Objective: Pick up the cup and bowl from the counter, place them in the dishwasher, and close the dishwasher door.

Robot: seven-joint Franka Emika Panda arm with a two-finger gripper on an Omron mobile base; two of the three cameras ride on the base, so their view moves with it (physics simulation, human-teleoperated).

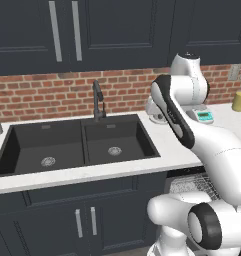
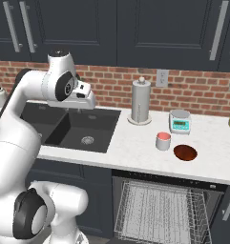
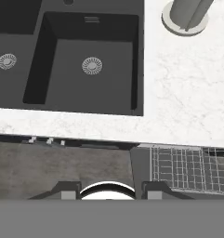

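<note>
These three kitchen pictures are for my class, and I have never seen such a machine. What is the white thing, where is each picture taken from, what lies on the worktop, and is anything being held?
The white thing is a jointed robot arm in a computer-drawn kitchen. Two pictures come from cameras behind it, one to its left and one to its right. The third looks down from its hand, over the claw, whose two fingers stand apart with nothing between them.

On the white marbled stone counter stand a small light-grey cup, pinkish-red inside, and, beside it, a shallow dark reddish-brown bowl. Behind them are a small kitchen scale and a grey upright roll holder. A black double sink is set into the counter. Below, the dishwasher's silver wire rack is visible, so it is open.
</note>
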